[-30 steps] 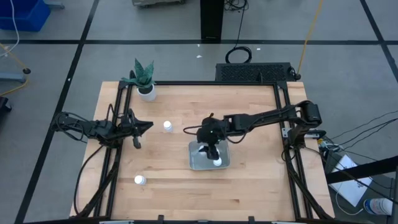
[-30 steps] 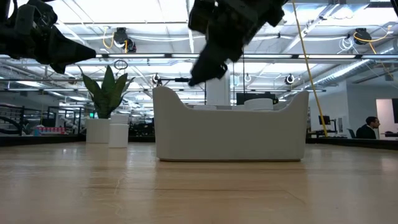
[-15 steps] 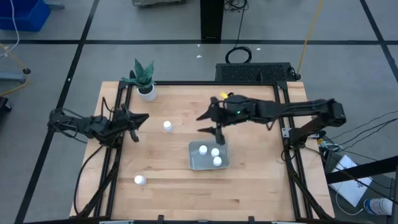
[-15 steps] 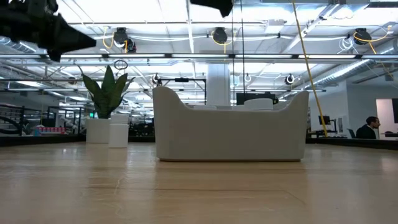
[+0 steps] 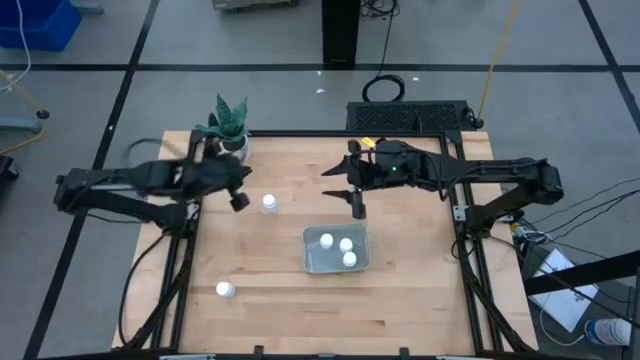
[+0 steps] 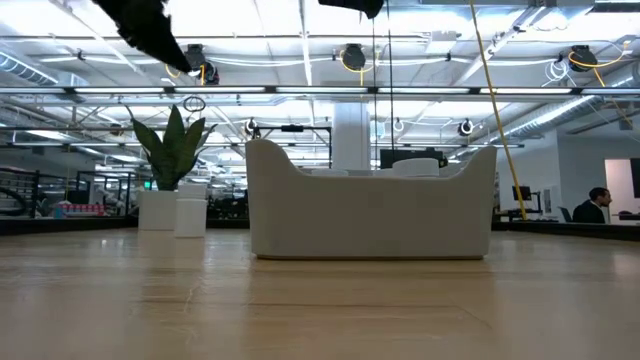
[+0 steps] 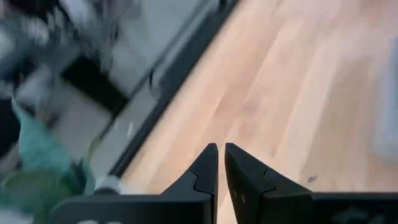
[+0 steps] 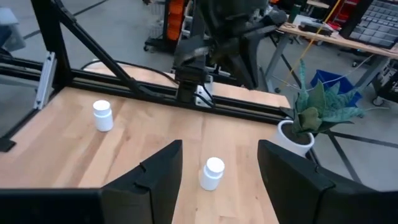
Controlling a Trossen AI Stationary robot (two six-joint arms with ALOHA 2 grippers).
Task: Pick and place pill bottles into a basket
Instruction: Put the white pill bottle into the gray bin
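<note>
On wooden bench: both arms raised above the surface, holding nothing.

Right arm reaching in from the right edge, right gripper hanging just behind the basket's far edge; fingers spread wide and empty in the right wrist view.

Left arm stretched across the left side, left gripper near the plant pot, just beside the lone mid-bench bottle; fingers pinched nearly together with only a thin slit between, nothing gripped.

Basket near bench centre, toward the front, well apart from the left fingers, well below the right ones. Same basket filling the middle of the low view.

Three pill bottles inside the basket: one at its left, one at its middle, one toward the front right, close together; touching or not, cannot tell.

Fourth bottle upright on bare wood, left of the basket, between the two grippers; seen between the right fingers in the right wrist view, not touched.

Fifth bottle near the front left of the bench, well apart from both grippers and the basket; also in the right wrist view.
</note>
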